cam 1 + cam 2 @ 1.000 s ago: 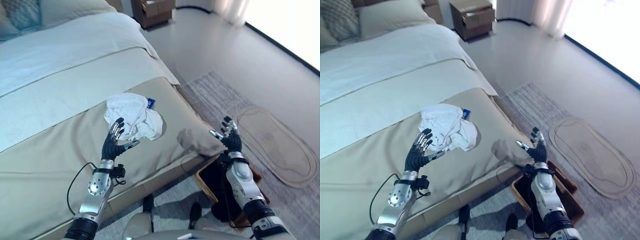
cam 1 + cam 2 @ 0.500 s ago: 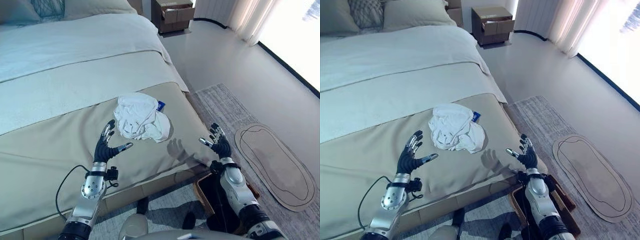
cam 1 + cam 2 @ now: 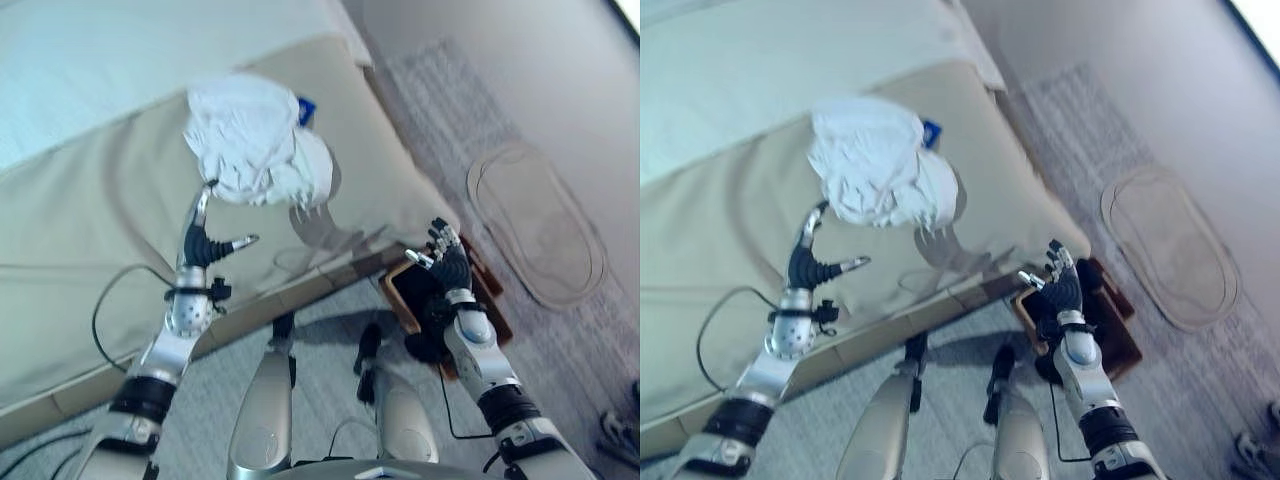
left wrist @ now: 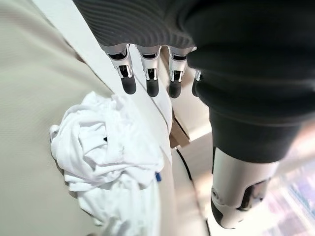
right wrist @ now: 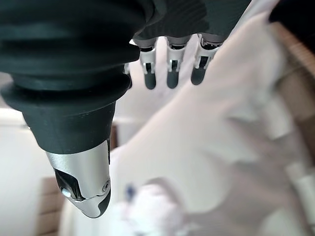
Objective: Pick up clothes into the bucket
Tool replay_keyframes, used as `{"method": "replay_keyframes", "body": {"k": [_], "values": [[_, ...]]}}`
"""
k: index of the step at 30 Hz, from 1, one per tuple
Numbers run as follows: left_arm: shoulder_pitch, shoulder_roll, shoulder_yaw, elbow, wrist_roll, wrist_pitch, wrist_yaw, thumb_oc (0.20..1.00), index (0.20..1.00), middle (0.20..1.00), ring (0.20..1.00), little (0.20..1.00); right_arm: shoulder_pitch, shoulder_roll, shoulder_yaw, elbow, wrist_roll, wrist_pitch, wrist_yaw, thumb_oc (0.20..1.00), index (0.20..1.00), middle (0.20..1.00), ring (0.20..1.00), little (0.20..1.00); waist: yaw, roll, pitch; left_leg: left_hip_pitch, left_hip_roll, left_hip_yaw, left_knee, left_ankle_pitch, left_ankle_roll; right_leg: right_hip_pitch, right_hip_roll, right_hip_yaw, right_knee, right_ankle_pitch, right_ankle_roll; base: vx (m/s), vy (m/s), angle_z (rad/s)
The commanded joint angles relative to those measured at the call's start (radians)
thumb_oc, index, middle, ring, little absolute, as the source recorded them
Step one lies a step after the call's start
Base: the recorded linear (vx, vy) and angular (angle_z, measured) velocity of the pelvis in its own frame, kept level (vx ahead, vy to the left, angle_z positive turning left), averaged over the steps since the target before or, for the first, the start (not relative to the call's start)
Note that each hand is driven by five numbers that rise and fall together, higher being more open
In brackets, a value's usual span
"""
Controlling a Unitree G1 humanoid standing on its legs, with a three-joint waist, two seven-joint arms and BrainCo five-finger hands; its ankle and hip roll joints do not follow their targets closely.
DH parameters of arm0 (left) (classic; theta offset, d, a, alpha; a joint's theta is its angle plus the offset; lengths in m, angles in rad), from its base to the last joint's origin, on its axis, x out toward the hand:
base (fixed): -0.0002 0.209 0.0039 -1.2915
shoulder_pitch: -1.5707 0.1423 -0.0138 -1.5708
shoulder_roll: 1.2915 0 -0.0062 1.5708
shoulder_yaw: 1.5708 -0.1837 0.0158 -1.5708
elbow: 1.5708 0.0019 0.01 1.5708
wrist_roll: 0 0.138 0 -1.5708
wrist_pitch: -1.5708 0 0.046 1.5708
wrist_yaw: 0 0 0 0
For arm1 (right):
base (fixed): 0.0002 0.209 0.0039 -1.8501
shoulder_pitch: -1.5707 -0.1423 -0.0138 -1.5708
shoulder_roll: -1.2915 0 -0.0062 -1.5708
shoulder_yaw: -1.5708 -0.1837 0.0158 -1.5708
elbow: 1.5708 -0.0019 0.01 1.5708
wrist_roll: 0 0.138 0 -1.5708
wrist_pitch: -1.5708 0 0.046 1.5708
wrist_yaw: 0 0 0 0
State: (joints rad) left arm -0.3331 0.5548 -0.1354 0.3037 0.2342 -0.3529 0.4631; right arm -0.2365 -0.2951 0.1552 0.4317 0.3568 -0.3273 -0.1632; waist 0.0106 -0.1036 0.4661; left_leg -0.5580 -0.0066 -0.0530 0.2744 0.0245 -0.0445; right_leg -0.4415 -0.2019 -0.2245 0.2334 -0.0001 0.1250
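Since half a second ago my head camera is tipping downward, so the bed is sliding toward the top of the view, and my left hand is reaching closer to the clothes than before. White clothes (image 3: 255, 150) are lying in a crumpled heap on the tan cover of the bed (image 3: 90, 230), close to its foot corner, with a small blue tag (image 3: 305, 108) showing at the heap's far edge. My left hand (image 3: 203, 240) is hovering over the cover just beside the heap's near edge, its fingers (image 4: 129, 78) straight and spread, thumb held apart, holding nothing; I cannot tell whether the fingertips are touching the cloth. My right hand (image 3: 449, 265) is hanging off the bed's corner, fingers (image 5: 172, 73) straight and apart, also holding nothing. Directly below that hand a brown bucket (image 3: 405, 290) with a dark inside is standing on the floor against the bed's foot. Beyond it an oval beige mat (image 3: 535, 225) is lying on a grey patterned rug (image 3: 450, 110). A person's shoe (image 3: 622, 432) is showing at the rug's near right edge.
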Motion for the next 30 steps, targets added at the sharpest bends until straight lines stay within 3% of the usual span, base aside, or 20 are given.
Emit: {"method": "replay_keyframes", "body": {"k": [1, 8, 15, 20, 23, 30], "values": [[-0.030, 0.025, 0.030, -0.003, 0.127, 0.013, 0.115, 1.000, 1.000, 1.000, 1.000, 1.000, 0.013, -0.033, 0.001, -0.105, 0.003, -0.067, -0.030, 1.000, 1.000, 1.000, 1.000, 1.000, -0.019, -0.029, -0.013, -0.008, -0.019, 0.021, 0.077, -0.096, 0.043, -0.034, -0.039, 0.025, -0.029, 0.108, 0.040, -0.08, 0.008, -0.03], [-0.152, 0.082, 0.044, -0.003, 0.294, 0.117, 0.242, 1.000, 1.000, 1.000, 1.000, 1.000, -0.002, -0.049, -0.030, -0.139, -0.007, -0.094, -0.064, 1.000, 1.000, 1.000, 1.000, 1.000, -0.054, -0.032, 0.024, -0.130, -0.016, 0.018, 0.108, -0.088, 0.039, -0.165, -0.037, 0.026, 0.006, 0.115, 0.038, -0.07, 0.002, -0.07], [-0.307, 0.198, -0.018, 0.052, 0.472, 0.231, 0.268, 1.000, 1.000, 1.000, 1.000, 1.000, -0.022, -0.064, -0.036, -0.153, -0.006, -0.102, -0.056, 1.000, 1.000, 1.000, 1.000, 1.000, -0.088, -0.030, 0.017, -0.231, -0.015, 0.011, 0.152, -0.096, 0.038, -0.270, -0.037, 0.037, 0.048, 0.114, 0.042, -0.01, 0.002, 0.00], [-0.397, 0.261, -0.094, 0.084, 0.560, 0.263, 0.238, 1.000, 1.000, 1.000, 1.000, 1.000, -0.027, -0.076, -0.030, -0.155, -0.003, -0.104, -0.036, 1.000, 1.000, 1.000, 1.000, 1.000, -0.103, -0.028, 0.006, -0.266, -0.016, 0.012, 0.171, -0.104, 0.042, -0.304, -0.039, 0.042, 0.059, 0.116, 0.045, 0.00, 0.000, 0.00], [-0.485, 0.309, -0.197, 0.121, 0.652, 0.284, 0.190, 1.000, 1.000, 1.000, 1.000, 1.000, -0.025, -0.089, -0.028, -0.150, 0.004, -0.104, -0.022, 1.000, 1.000, 1.000, 1.000, 1.000, -0.123, -0.023, -0.002, -0.283, -0.018, 0.016, 0.170, -0.105, 0.045, -0.320, -0.037, 0.045, 0.052, 0.122, 0.051, 0.00, 0.038, -0.04], [-0.642, 0.353, -0.364, 0.234, 0.709, 0.300, 0.119, 1.000, 1.000, 1.000, 1.000, 1.000, -0.032, -0.108, -0.024, -0.137, 0.018, -0.101, 0.002, 1.000, 1.000, 1.000, 1.000, 1.000, -0.146, -0.017, -0.016, -0.302, -0.020, 0.025, 0.167, -0.106, 0.050, -0.348, -0.037, 0.059, 0.044, 0.132, 0.054, 0.00, 0.025, -0.04]]}}
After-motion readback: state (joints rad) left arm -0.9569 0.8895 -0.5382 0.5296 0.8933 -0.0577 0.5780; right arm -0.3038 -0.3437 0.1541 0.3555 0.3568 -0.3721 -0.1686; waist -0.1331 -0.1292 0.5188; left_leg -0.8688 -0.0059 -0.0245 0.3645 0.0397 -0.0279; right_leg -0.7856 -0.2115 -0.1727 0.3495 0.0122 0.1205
